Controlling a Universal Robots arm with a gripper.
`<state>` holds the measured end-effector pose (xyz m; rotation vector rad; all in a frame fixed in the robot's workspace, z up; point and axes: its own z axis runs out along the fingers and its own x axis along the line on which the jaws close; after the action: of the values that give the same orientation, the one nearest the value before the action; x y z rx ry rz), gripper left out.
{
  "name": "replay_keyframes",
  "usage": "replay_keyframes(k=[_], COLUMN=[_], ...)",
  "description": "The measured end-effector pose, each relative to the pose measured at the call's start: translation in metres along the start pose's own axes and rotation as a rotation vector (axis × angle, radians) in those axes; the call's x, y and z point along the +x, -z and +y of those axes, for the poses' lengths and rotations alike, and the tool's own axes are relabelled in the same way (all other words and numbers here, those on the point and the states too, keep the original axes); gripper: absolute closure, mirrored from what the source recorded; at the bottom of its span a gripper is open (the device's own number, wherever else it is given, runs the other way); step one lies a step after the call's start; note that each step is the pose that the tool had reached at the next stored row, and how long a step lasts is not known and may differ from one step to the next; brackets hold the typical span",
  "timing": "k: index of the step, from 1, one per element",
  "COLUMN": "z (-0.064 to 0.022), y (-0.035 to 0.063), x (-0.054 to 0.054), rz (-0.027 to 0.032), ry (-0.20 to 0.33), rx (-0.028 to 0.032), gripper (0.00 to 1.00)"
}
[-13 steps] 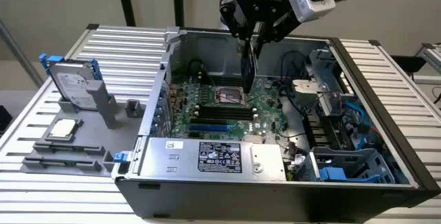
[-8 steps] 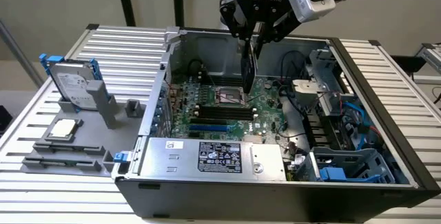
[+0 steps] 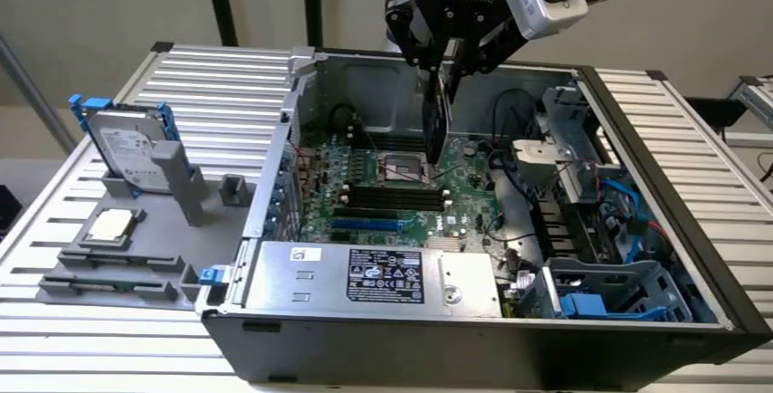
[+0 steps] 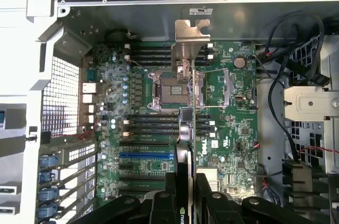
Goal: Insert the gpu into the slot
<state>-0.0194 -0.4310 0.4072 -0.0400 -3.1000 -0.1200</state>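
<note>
My gripper (image 3: 452,60) hangs over the open computer case, shut on the gpu (image 3: 437,119), a thin black card hanging edge-on above the green motherboard (image 3: 465,212). In the wrist view the gpu (image 4: 186,128) runs away from the fingers (image 4: 205,195), and its silver bracket (image 4: 190,36) is at the far end, over the processor socket (image 4: 172,89). The slot (image 4: 146,156), a bright-blue strip, lies beside the card and apart from it. In the exterior view the slot (image 3: 366,225) sits near the board's front edge, below and to the left of the card.
Black memory slots (image 3: 393,198) lie between socket and blue strip. A silver power supply (image 3: 375,275) fills the case front. Cables and a drive cage (image 3: 604,221) crowd the exterior view's right. A grey hard drive with blue rails (image 3: 127,148) and a processor (image 3: 111,225) sit outside.
</note>
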Motion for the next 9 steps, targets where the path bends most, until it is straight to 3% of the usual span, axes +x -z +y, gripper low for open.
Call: replay_keyframes(k=[3, 9], z=[0.0000, -0.0001], y=[-0.0001, -0.0010], x=[0.0001, 0.0000], rz=[0.0013, 0.0097], ry=[0.018, 0.126], rx=[0.0007, 0.0050], gripper=[0.74, 0.74])
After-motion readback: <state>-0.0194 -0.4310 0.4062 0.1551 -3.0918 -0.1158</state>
